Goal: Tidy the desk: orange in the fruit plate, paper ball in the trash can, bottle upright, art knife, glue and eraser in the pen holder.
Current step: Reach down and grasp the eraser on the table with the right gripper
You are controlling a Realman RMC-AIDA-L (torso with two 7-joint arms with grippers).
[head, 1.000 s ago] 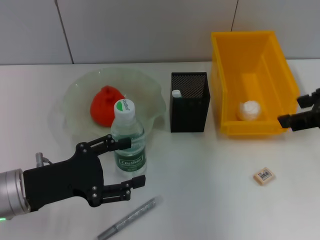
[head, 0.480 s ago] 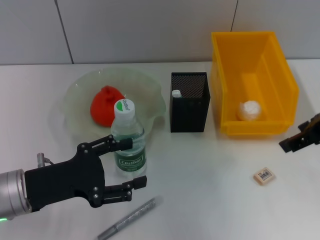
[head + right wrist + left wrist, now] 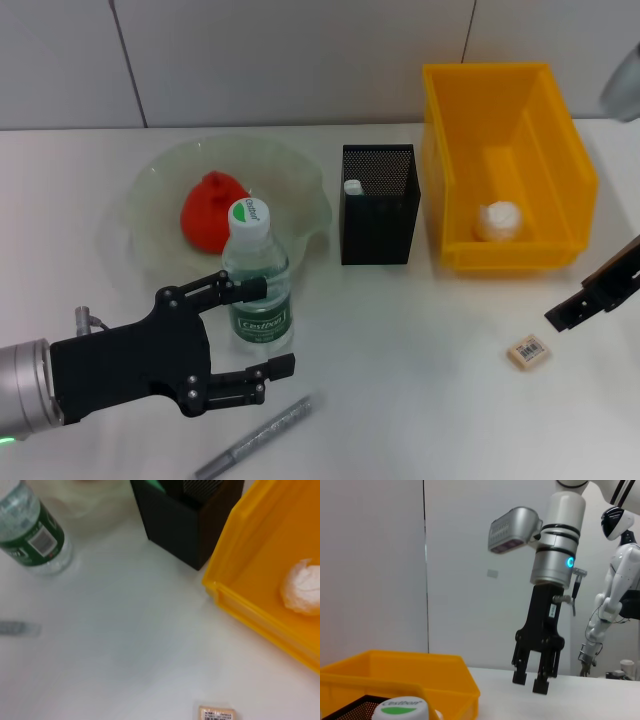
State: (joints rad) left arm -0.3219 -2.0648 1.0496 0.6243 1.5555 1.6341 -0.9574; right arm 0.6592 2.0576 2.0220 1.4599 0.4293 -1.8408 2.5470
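A white desk holds a yellow trash can (image 3: pixel 508 160) at the back right, with the paper ball (image 3: pixel 499 220) already inside, and a clear fruit plate (image 3: pixel 150 190) at the back left carrying the orange (image 3: pixel 208 208). Between them stands the black mesh pen holder (image 3: pixel 379 204), the glue's (image 3: pixel 352 187) white cap showing at its rim. The water bottle (image 3: pixel 256 280) stands upright in front of the plate, and the left gripper (image 3: pixel 265 327) remains around it with fingers spread wide, touching nothing. Over the last second the right gripper (image 3: pixel 588 300) has dropped from beside the trash can to just above the eraser (image 3: pixel 528 352) near the front right, fingers parted and empty, so the eraser looks like the next pickup. The silver art knife (image 3: pixel 255 438) lies untouched at the front left.
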